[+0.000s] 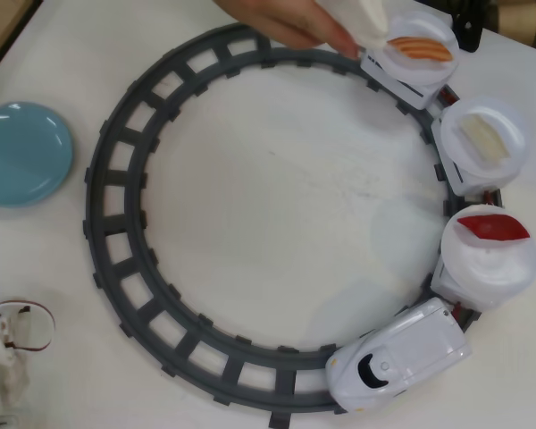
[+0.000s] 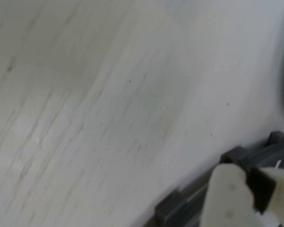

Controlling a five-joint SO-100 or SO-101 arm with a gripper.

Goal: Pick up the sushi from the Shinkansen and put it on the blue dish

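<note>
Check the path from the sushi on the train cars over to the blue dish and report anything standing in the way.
Between the three sushi plates on the Shinkansen cars at the right of the overhead view and the blue dish at the left lie only bare table and the low grey ring track. A person's hand is touching the top car with the orange sushi.

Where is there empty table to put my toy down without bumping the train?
The biggest bare patch is inside the grey ring track. There is also free table between the track and the blue dish. The right side is crowded: the Shinkansen and its three sushi plates fill it.
</note>
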